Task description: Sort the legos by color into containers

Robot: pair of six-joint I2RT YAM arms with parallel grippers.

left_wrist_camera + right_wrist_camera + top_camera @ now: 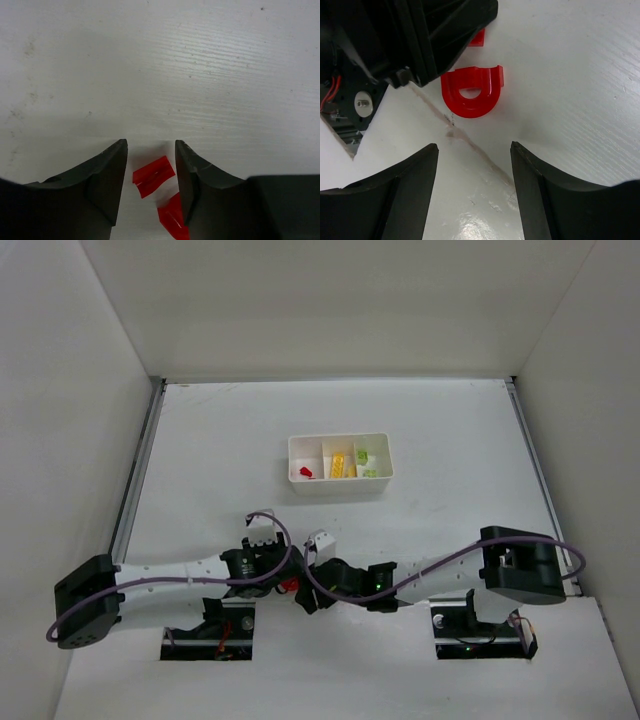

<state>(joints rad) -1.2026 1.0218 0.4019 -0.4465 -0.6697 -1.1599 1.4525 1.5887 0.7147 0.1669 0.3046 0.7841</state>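
The white three-compartment tray (340, 486) stands mid-table with red bits (305, 472) in its left compartment, a yellow brick (343, 464) in the middle and green pieces (368, 462) on the right. Both grippers meet near the front edge over loose red bits (290, 586). My left gripper (150, 150) is open, with a flat red piece (153, 176) lying on the table between its fingers and a second red piece (173, 217) by the right finger. My right gripper (474, 150) is open and empty, with a red half-round (471, 92) just ahead of it.
The left gripper's black body (410, 35) sits right beside the half-round and partly hides another red bit (478, 37). A seam (470, 142) crosses the table surface. Base cut-outs (205, 632) lie at the near edge. White walls enclose the table.
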